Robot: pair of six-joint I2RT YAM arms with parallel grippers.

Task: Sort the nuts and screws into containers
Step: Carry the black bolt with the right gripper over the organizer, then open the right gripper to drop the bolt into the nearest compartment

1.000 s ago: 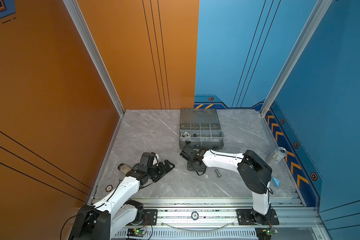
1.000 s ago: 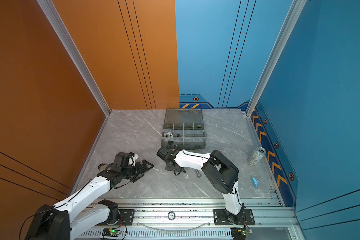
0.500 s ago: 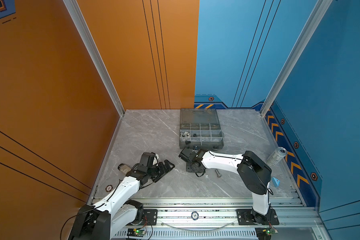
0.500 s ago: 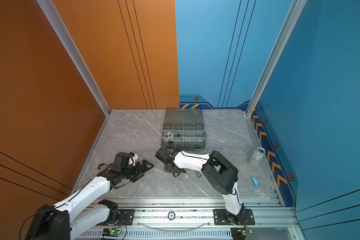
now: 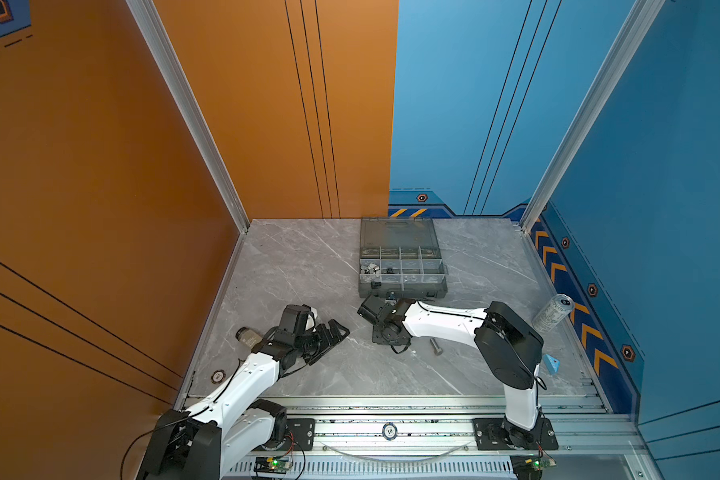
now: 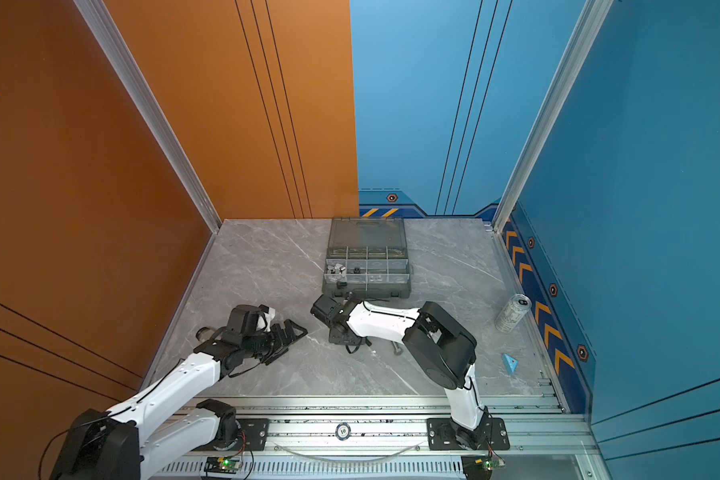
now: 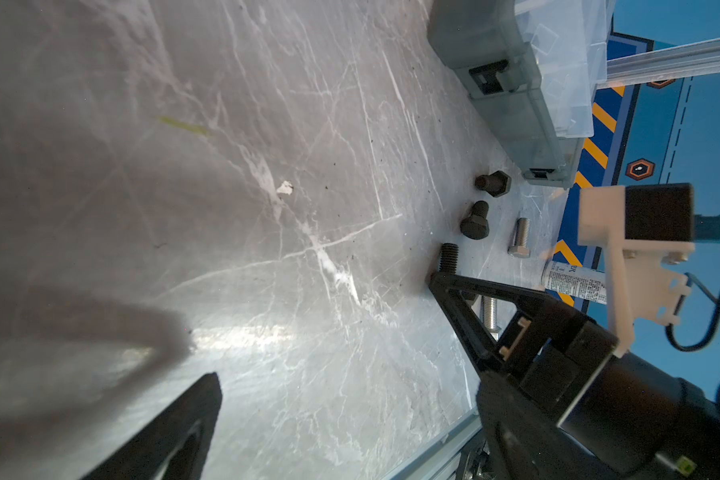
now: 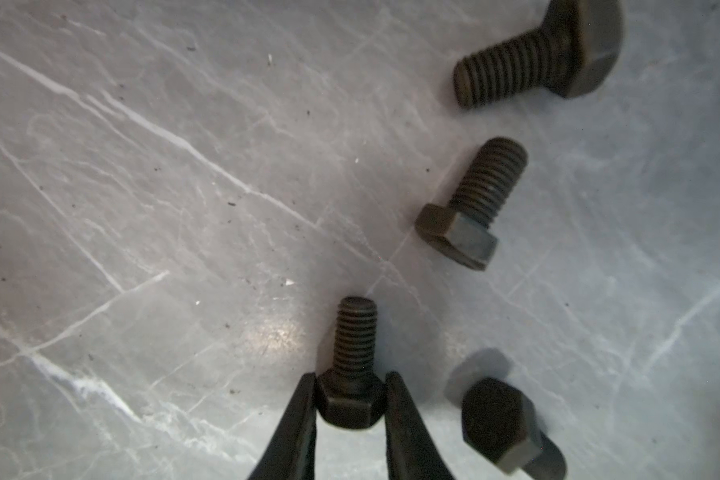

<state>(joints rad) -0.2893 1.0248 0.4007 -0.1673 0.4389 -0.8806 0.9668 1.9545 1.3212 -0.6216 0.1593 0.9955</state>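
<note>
While silver nuts heap in a left compartment of the open box and a black piece sits beside them, the right gripper pinches a black screw by its head on the table nearby; the left gripper gapes wide.

the box is smoky grey and translucent, its lid open and lying flat behind it. dividers split it into small compartments. silver nuts are heaped in a left one. a small black piece sits in the next, and another black piece in the front left; their kind is too small to tell. just in front of the box are short black hex-head bolts on the table. one black screw is pinched by its head in the right gripper, shank pointing away. three loose screws lie close by, none touching. two longer silver screws lie flat beside them, one partly hidden.
</note>
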